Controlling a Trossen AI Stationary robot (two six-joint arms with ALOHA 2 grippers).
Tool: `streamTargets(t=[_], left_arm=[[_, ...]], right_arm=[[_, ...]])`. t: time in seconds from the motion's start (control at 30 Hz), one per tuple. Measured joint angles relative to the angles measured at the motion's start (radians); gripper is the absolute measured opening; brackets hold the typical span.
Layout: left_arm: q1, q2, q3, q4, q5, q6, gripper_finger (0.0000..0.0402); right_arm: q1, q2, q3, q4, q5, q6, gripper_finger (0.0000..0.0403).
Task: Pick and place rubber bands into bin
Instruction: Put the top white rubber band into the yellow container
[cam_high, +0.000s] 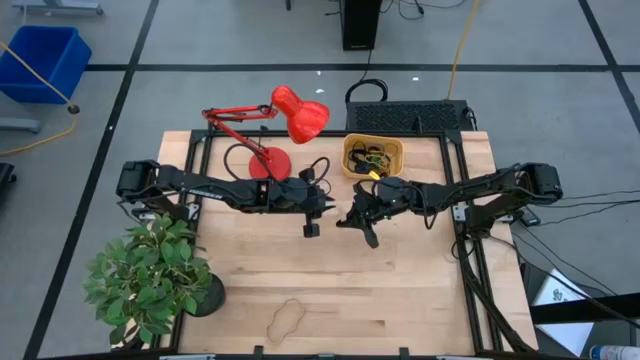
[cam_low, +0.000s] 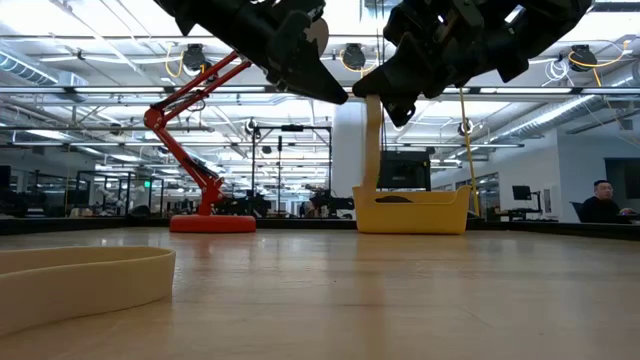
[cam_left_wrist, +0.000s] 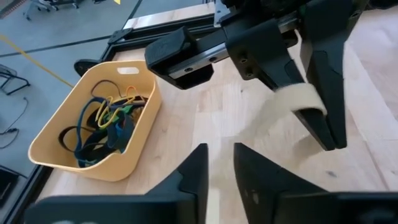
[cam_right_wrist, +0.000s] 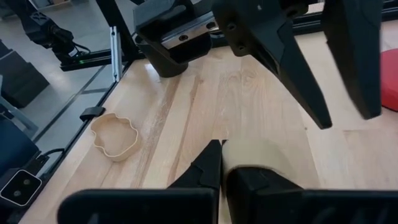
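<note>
Your right gripper (cam_right_wrist: 222, 146) has its fingers pressed together on 1 tan rubber band (cam_left_wrist: 298, 99). The loop hangs limp below the fingertips, clear of the wood. Your left gripper (cam_high: 311, 228) sits just beside it, tip to tip. Its fingers are slightly spread with nothing between them, so treat the band as carried by the right arm alone.

The bin (cam_left_wrist: 134, 140) lies near the right gripper, off to the side of its wrist and away from the left arm. It already holds a tangle of rubber bands (cam_left_wrist: 106, 121). A second tan band (cam_right_wrist: 115, 134) lies flat on the table, well apart from both grippers on the side opposite the bin.

To do this step well:
- Back the left gripper straight away first, so its fingers cannot snag the dangling loop.
- Keep the right fingers clamped and lift a little before swinging, because the hanging tail would probably catch on the bin wall.
- Bring the fingertips over the middle of the bin, not over its rim.
- Lower until the tail rests on the pile, then spread the fingers. A floppy band may cling to 1 pad, so pause before you pull away.
</note>
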Motion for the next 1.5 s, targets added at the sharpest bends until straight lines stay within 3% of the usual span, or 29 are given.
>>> streamTargets(t=[0.2, 0.37, 0.47, 0.6, 0.73, 0.87, 1.1, 1.2, 1.3, 1.5], left_arm=[[0.000, 0.000, 0.000, -0.009, -0.018, -0.046, 0.0155], [0.003, 0.000, 0.000, -0.140, 0.032, -0.152, 0.0202], [0.003, 0.000, 0.000, -0.257, 0.036, -0.216, 0.0215], [0.004, 0.000, -0.001, -0.362, 0.035, -0.287, 0.0220], [0.004, 0.001, -0.001, -0.363, 0.034, -0.309, 0.0217], [0.004, 0.001, -0.001, -0.329, 0.034, -0.309, 0.0216], [0.004, 0.001, -0.001, -0.298, 0.033, -0.310, 0.0216], [0.004, 0.001, -0.001, -0.295, 0.033, -0.310, 0.0216], [0.004, 0.001, -0.001, -0.295, 0.033, -0.311, 0.0216], [0.004, 0.001, -0.001, -0.294, 0.033, -0.312, 0.0216]], right_arm=[[-0.016, 0.000, 0.000, -0.001, 0.001, -0.013, 0.0001], [-0.064, -0.062, 0.003, -0.072, 0.002, -0.016, 0.0001], [-0.107, -0.126, 0.036, -0.254, 0.007, -0.049, 0.0001], [-0.163, -0.189, 0.173, -0.602, 0.141, -0.166, 0.0000], [-0.237, -0.179, 0.352, -0.909, 0.264, -0.255, 0.0000], [-0.325, -0.153, 0.481, -1.074, 0.364, -0.309, 0.0000], [-0.485, -0.117, 0.514, -1.103, 0.397, -0.377, 0.0000], [-0.533, -0.087, 0.496, -1.104, 0.360, -0.380, 0.0000], [-0.563, -0.057, 0.468, -1.080, 0.294, -0.379, 0.0000], [-0.586, 0.000, 0.359, -0.939, 0.292, -0.395, 0.0000]])
